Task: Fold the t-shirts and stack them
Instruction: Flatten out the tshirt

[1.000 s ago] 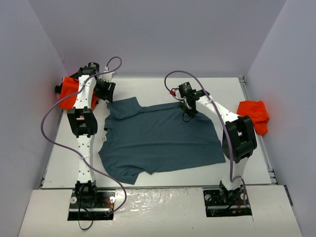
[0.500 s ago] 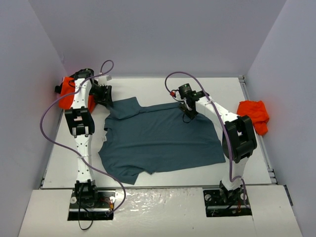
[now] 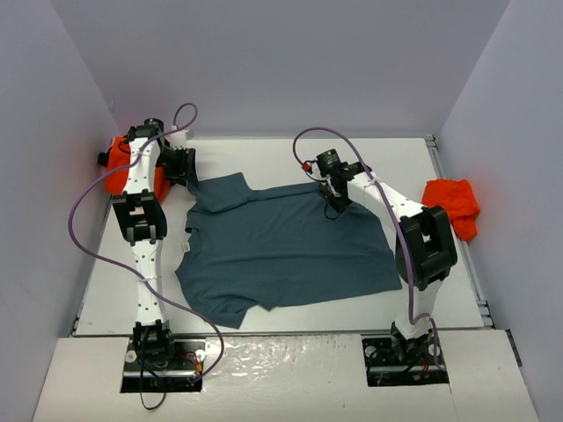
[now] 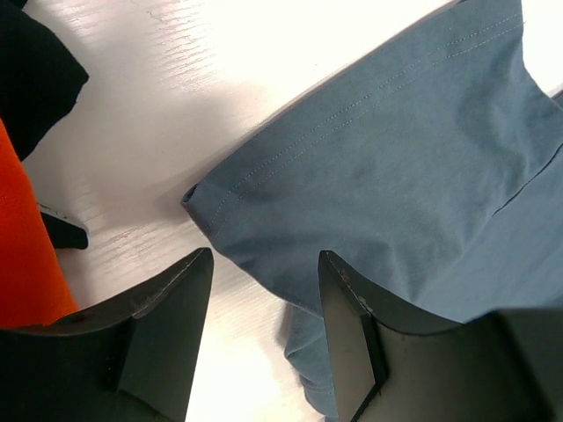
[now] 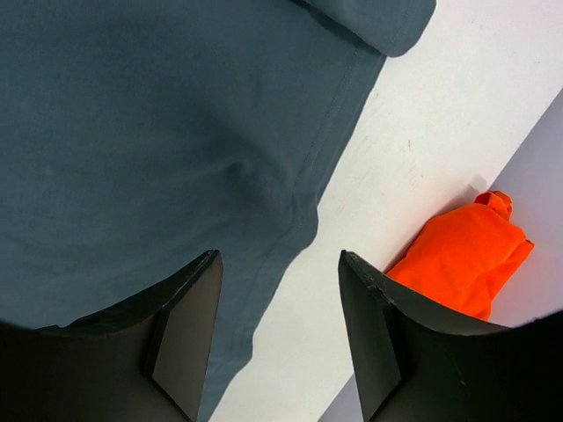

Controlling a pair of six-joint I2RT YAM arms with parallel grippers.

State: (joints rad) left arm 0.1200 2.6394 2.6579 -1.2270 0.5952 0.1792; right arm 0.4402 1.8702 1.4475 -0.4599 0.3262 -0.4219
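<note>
Slate-blue t-shirt (image 3: 281,246) lies spread flat across the middle of the white table (image 3: 405,167), just beyond the two arm bases at the near edge. One sleeve trails toward the near-left corner. The neck opening faces the left arm, with a small white label showing there. The other sleeve points to the far left, and the hem runs down the right side.

Farther out, the right pincer (image 3: 334,199) hangs over the far edge of the shirt. In the right wrist view this pincer (image 5: 280,343) is spread wide with nothing between its fingers (image 5: 189,334). The slate-blue cloth (image 5: 132,132) fills the left of that view, with a small pucker beside its seam, and bare table (image 5: 413,132) lies to the right. Whether the fingertips touch the cloth I cannot tell.

Farther still, the left pincer (image 3: 180,163) sits at the tip of the far sleeve. Its wrist view shows it (image 4: 264,338) gaping and holding nothing. The stitched sleeve hem (image 4: 290,167) runs across the table ahead, and the sleeve's corner is ahead of the left finger.

An orange t-shirt (image 3: 113,169) is bunched against the wall at the far left, behind the left arm, and shows as an orange mass (image 4: 22,255) in that wrist view. A second orange t-shirt (image 3: 453,207) is heaped beyond the table's right edge, well apart from the blue one.
</note>
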